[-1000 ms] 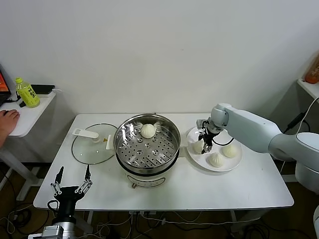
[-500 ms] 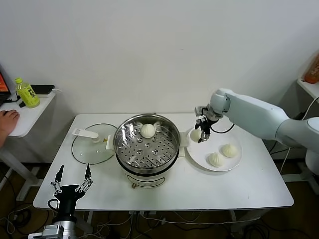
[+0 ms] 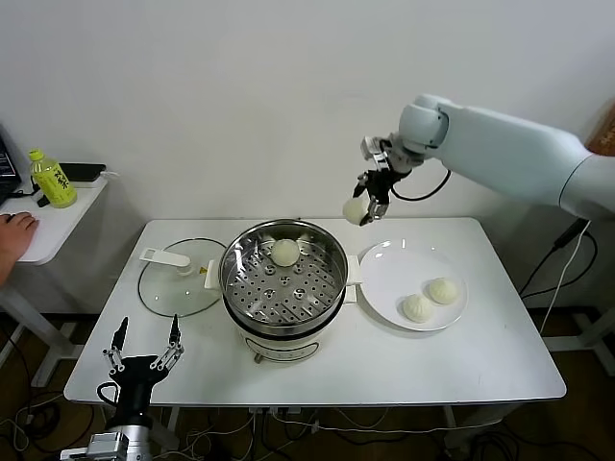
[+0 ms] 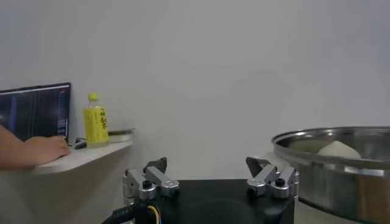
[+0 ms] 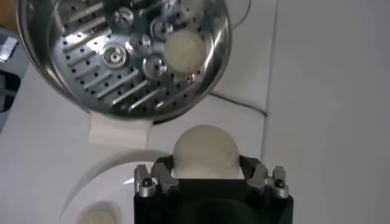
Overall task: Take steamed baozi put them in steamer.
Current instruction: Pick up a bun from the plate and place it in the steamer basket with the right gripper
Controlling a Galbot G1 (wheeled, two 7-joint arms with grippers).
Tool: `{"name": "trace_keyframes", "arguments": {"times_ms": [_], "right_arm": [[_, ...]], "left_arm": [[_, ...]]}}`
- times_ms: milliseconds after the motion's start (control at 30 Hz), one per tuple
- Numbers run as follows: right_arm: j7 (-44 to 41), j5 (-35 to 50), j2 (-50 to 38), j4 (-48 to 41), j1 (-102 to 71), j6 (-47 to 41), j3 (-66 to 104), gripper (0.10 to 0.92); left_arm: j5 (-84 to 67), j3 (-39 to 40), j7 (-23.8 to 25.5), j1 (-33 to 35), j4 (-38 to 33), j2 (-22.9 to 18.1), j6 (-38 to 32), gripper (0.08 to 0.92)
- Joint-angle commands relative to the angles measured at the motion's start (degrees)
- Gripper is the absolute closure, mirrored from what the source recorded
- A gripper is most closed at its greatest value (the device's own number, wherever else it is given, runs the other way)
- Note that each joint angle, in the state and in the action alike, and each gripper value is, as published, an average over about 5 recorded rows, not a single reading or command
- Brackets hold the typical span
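One bun (image 3: 285,252) sits at twelve o'clock in your steamer (image 3: 283,279). Your left tool (image 3: 142,360) idles, fingers apart, over the desk's near-left corner. Your right tool (image 3: 370,204) clamps another bun (image 3: 355,210) aloft; two buns (image 3: 430,299) remain plated.

The right end effector (image 3: 368,205) is gripping a baozi (image 3: 356,209) in the air, above the gap between the steamer (image 3: 284,281) and the white plate (image 3: 389,279). The left end effector (image 3: 144,356) is hanging open over the worktop's (image 3: 461,360) near-left corner.
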Motion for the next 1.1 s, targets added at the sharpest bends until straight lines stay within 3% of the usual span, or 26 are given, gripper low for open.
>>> {"name": "trace_keyframes", "arguments": {"times_ms": [33, 533, 1100], "right_arm": [[0.2, 11.8, 4.3, 6.3, 9.0, -1.9, -3.5, 0.313], [2.5, 10.4, 20.6, 0.3, -2.2, -4.2, -1.2, 0.313], [3.1, 4.5, 22.3, -2.0, -10.6, -4.8, -1.3, 0.313]], "left_arm": [[0.8, 0.0, 0.0, 0.0, -0.5, -0.2, 0.0, 0.177], [1.2, -0.8, -0.2, -0.6, -1.2, -0.4, 0.1, 0.177], [0.8, -1.6, -0.4, -0.5, -0.9, -0.3, 0.1, 0.177]]}}
